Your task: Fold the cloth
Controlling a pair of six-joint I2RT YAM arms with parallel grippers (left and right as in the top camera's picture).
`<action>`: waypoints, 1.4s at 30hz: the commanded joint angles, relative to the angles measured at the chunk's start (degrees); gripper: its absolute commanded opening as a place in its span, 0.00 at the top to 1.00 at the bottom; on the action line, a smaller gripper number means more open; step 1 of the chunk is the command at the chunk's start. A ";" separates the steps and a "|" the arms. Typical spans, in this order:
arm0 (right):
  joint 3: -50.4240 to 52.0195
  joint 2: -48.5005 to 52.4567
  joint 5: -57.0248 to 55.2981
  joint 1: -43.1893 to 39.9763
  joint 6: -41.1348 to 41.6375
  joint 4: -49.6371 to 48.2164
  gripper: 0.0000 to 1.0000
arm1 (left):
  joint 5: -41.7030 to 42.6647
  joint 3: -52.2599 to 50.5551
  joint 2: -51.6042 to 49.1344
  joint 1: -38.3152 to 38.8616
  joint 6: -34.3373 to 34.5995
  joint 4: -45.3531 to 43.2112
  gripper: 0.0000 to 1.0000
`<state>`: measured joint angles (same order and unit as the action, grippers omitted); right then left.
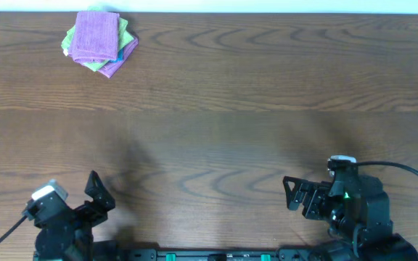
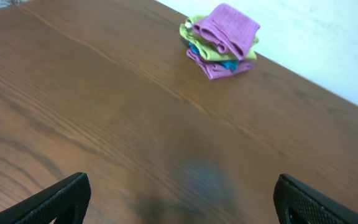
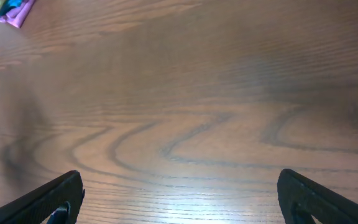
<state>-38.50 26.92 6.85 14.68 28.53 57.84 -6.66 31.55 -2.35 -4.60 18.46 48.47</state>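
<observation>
Purple cloth (image 1: pixel 95 35), folded into a neat rectangle, tops the small pile of cloths (image 1: pixel 109 64) at the far left corner of the wooden table (image 1: pixel 216 94), close to the back edge. Under it I can see a green layer, a sliver of blue and another purple layer at the bottom, with the edges fanned out of line. From my left wrist camera the pile sits up ahead and a little right of centre, well apart from my fingers (image 2: pixel 58 199). My left gripper (image 1: pixel 99 191) is at the near edge of the table on the left side, angled toward the far left. Its jaws are spread wide with nothing between them but bare wood. Across the near edge to the right, my right gripper (image 1: pixel 293 194) points toward the back of the table. Its fingers (image 3: pixel 51 200) are likewise wide apart and hold nothing, with only wood grain below them. From that wrist camera the pile is just a scrap of colour in the top left corner, far off. A black cable (image 1: pixel 412 172) loops off the right arm toward the right edge.
</observation>
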 commanded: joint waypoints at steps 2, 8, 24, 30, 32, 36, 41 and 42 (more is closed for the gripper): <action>0.15 -0.24 0.24 -0.46 0.79 0.07 0.01 | -0.72 -4.15 2.12 1.11 -3.23 -1.36 0.05; 0.15 -0.24 0.24 -0.46 0.79 0.07 0.01 | 0.70 -7.85 2.12 2.97 -8.55 -2.45 0.05; 0.15 -0.24 0.24 -0.46 0.79 0.07 0.01 | 0.68 -14.36 2.12 3.26 -9.73 -2.03 0.05; 0.15 -0.24 0.24 -0.46 0.79 0.07 0.01 | 0.70 -15.52 2.12 3.26 -9.70 -1.33 0.05; 0.15 -0.24 0.24 -0.46 0.79 0.07 0.01 | 0.70 -15.98 2.12 3.26 -9.68 -0.26 0.05; 0.15 -0.24 0.24 -0.46 0.79 0.07 0.01 | 0.70 -16.83 2.12 3.26 -9.70 1.05 0.05; 0.15 -0.24 0.24 -0.46 0.79 0.07 0.01 | 0.70 -17.77 2.12 3.26 -9.68 1.20 0.05; 0.15 -0.24 0.24 -0.46 0.79 0.07 0.01 | 0.70 -17.92 2.12 3.26 -9.68 1.20 0.05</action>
<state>-38.50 26.92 6.85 14.68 28.53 57.84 -6.17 15.53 -0.62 -1.65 10.00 48.56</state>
